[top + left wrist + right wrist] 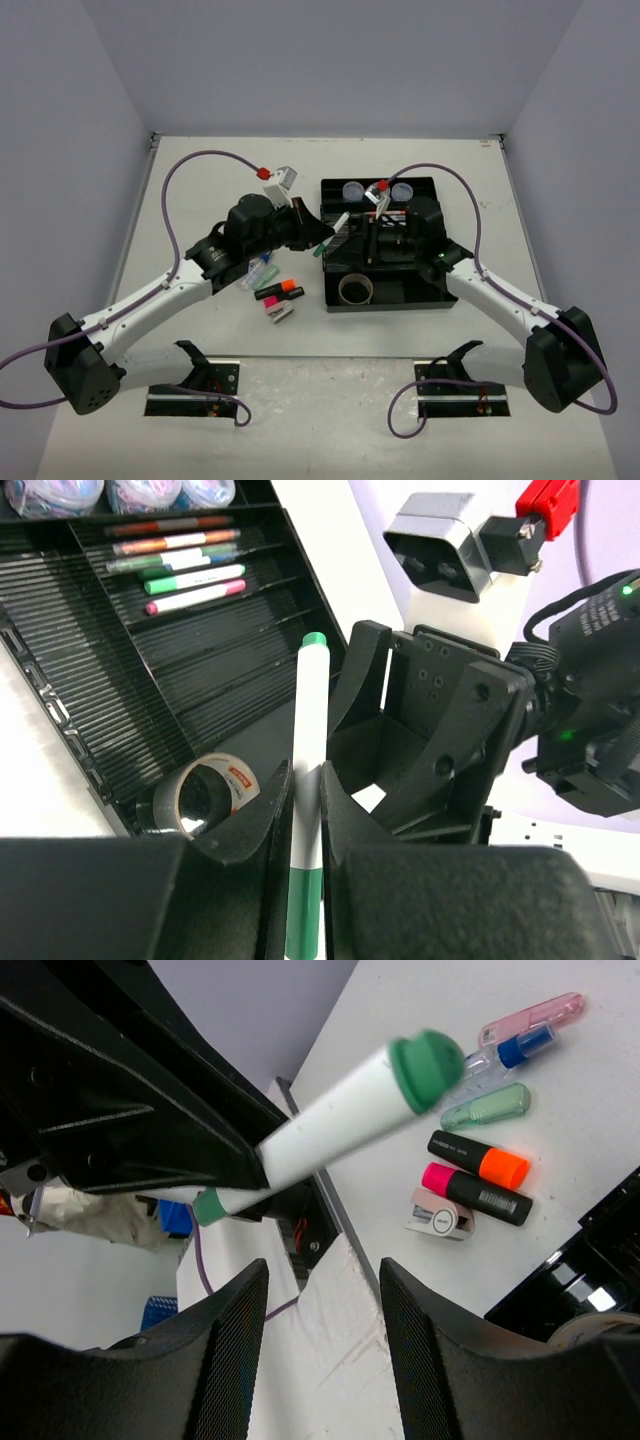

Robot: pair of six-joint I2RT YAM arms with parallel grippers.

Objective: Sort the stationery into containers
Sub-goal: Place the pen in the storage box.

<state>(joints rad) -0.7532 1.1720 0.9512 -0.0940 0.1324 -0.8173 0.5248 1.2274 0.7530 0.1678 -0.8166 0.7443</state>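
left arm (150, 298) / right arm (497, 292): white links, black joints, black bases | purple cables (212, 153) running back from behind jaws | silver camera block (438, 548) + red plug (547, 502) behind jaws | jaws black, mesh-textured pads (225, 1360) | green LED (627, 586) on wrist housing

There was one black organiser tray (410, 303) on the counter (310, 155). It held three round clear tubs (140, 490), one tan tape roll (205, 795) and, as far as the left wrist view showed, five thin pens (195, 580). There was one more pen, a white marker (308, 770) with a green cap, making six in all. Six loose things lay on the counter. Four were highlighters: one orange highlighter (480, 1157), one pink highlighter (475, 1192), one pale green highlighter (487, 1106) and one pale pink highlighter (530, 1018). The other two were one blue-capped bottle (505, 1052) and one small pale pink and silver stapler.
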